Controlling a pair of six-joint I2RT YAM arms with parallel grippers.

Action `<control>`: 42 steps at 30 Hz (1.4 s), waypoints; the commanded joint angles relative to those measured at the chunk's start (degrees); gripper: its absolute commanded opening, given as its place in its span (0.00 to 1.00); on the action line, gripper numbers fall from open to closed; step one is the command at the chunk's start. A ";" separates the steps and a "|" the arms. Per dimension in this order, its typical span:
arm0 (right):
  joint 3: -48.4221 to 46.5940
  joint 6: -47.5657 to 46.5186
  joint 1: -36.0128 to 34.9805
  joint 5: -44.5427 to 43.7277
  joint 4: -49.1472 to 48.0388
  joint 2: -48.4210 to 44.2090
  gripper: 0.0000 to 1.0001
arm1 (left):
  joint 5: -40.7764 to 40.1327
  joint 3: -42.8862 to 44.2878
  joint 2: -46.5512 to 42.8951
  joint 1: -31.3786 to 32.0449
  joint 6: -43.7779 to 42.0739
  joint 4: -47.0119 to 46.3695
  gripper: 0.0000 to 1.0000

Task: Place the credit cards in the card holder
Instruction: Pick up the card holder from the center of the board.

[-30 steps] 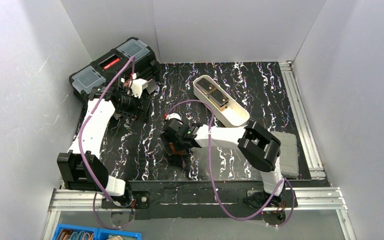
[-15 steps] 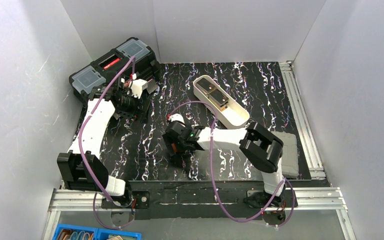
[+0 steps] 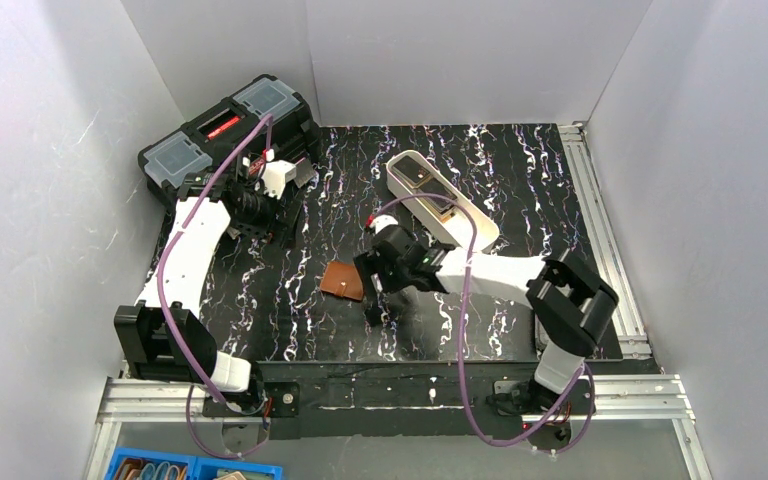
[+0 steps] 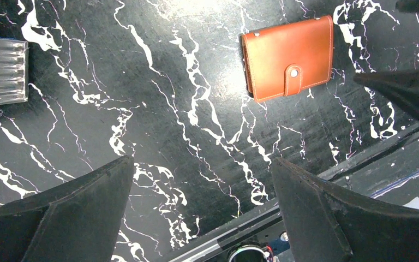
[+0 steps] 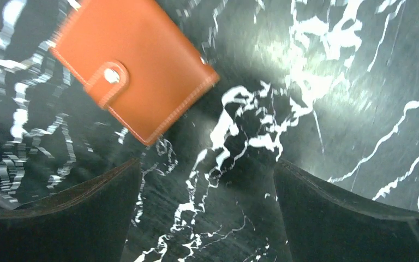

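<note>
Marbled tabletop (image 3: 520, 170), shut brown wallet (image 3: 343, 280) flat; right claw (image 5: 204, 180) at its 3 o'clock and left claw (image 4: 202, 164) both spread empty.

The table (image 3: 520, 190) has a black top with thin white veins, like marble. Aluminium rails (image 3: 600, 230) run along its right side and its near edge.

The card holder (image 3: 343, 280) lies flat on the top, a little left of the middle. It is a small brown leather piece, closed, with the snap strap facing up (image 4: 289, 57) (image 5: 133, 71).

A big black toolbox (image 3: 225, 135) stands at the far left corner. A long white tray (image 3: 475, 235) lies slantwise in the far middle part, well apart from the card holder.
</note>
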State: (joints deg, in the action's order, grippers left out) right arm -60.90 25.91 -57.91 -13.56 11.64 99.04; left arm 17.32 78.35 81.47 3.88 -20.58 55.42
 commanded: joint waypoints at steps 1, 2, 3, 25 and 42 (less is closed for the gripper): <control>-0.35 -5.22 7.84 18.61 -9.17 -3.95 0.96 | 0.82 -0.15 -0.44 0.27 -0.76 2.35 0.98; -1.07 -5.82 9.33 21.26 -9.29 -3.69 0.96 | 0.84 -0.30 -0.44 0.25 -0.78 2.40 0.98; -2.15 -7.32 10.33 22.97 -8.97 -2.94 0.96 | 0.86 -0.40 -0.40 0.25 -0.78 2.33 0.98; -12.79 -10.58 9.46 34.18 -1.54 13.22 0.82 | 1.91 -6.00 -5.21 1.92 -9.25 2.26 0.98; -6.16 -7.29 14.06 29.01 -5.20 7.66 0.72 | 14.25 -37.15 -22.12 14.99 -43.36 -31.15 0.98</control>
State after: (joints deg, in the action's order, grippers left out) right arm -69.17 17.87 -48.16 15.62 7.05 109.78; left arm 27.86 47.64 59.55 16.82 -57.93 37.21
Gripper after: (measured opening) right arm 0.711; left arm 0.982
